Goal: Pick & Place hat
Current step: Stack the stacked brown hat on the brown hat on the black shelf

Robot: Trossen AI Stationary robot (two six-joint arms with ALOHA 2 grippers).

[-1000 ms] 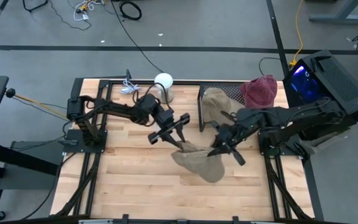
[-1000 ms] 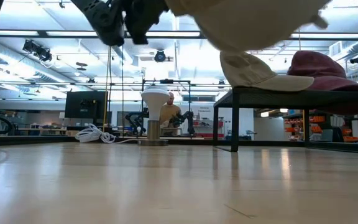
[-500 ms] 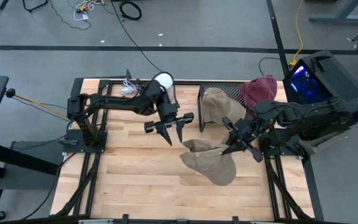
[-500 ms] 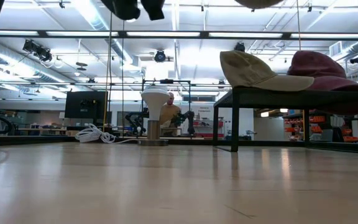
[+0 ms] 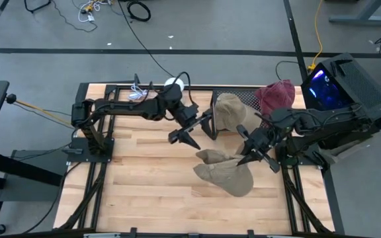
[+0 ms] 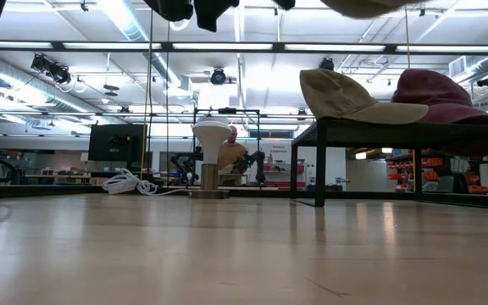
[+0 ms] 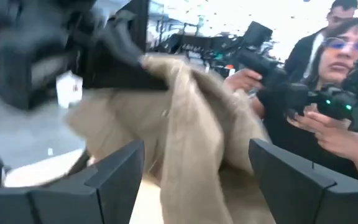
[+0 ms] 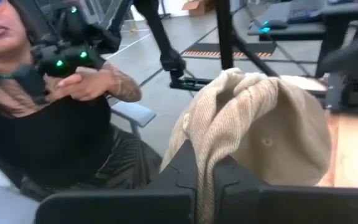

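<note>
The right gripper [image 5: 252,153] clenches a fold of a tan hat [image 5: 225,173], holding it above the wooden surface [image 5: 137,192] near the right side. The left gripper [image 5: 192,132], fingers spread and empty, hovers just beside a black rack [image 5: 243,99] bearing two more hats.

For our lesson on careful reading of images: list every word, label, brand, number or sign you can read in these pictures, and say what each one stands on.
No text can be read in any view.
The white tag on the dark object in the left wrist view is too blurred to read.
The tan hat held by the right gripper shows no lettering.
The glowing screen shows no legible characters.
</note>
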